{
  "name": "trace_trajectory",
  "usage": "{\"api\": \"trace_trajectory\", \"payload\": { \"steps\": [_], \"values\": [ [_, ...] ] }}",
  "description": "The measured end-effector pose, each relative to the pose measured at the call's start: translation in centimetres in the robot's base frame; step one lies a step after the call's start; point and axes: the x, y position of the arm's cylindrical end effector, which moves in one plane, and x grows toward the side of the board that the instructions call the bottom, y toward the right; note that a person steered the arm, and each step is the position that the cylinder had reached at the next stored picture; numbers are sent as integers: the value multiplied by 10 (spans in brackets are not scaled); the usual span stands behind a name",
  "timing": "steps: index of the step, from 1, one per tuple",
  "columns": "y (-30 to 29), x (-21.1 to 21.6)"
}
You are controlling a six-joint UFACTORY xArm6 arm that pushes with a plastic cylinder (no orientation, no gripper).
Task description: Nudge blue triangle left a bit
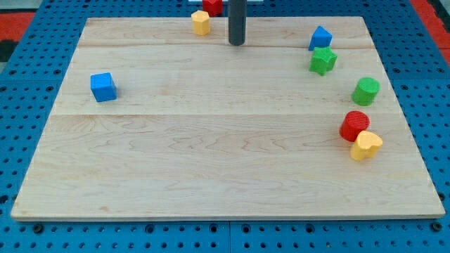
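The tip (237, 43) rests on the wooden board (211, 161) near the view's top, holding nothing, beside a yellow block (201, 22). The blue triangle (320, 38) sits well to its right, touching a green star block (323, 61).

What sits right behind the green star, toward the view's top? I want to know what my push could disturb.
The blue triangle stands just behind the green star, apparently touching it. Its lower edge is covered by the star. My tip is off to their left, clear of both.
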Motion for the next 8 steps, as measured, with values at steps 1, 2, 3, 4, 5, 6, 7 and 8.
{"api": "trace_trajectory", "payload": {
  "steps": [1, 2, 3, 4, 5, 6, 7, 8],
  "values": [
    [15, -49],
    [35, -48],
    [57, -47],
    [107, -49],
    [154, -48],
    [186, -43],
    [199, -34],
    [197, 5]
  ]
}}
